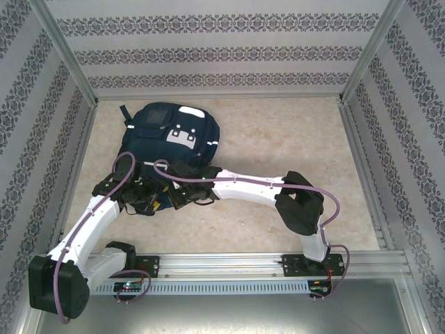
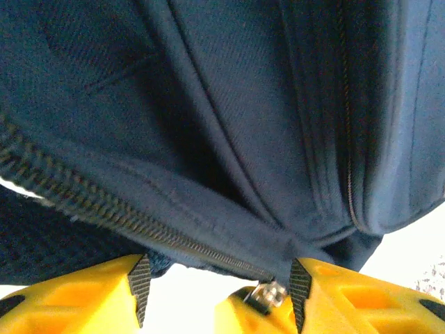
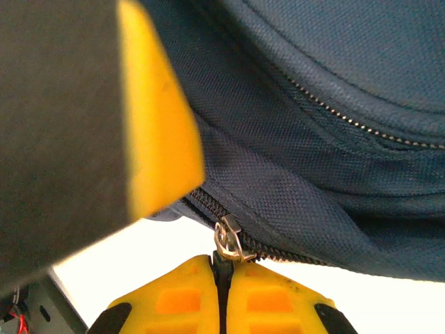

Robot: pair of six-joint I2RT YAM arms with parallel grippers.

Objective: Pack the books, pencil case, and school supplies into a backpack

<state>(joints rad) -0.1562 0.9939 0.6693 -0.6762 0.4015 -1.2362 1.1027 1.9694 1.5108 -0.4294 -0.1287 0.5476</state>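
You've got a beige marbled bench [image 1: 278,139]; the navy backpack [image 1: 170,132] lies flat on its far-left part.
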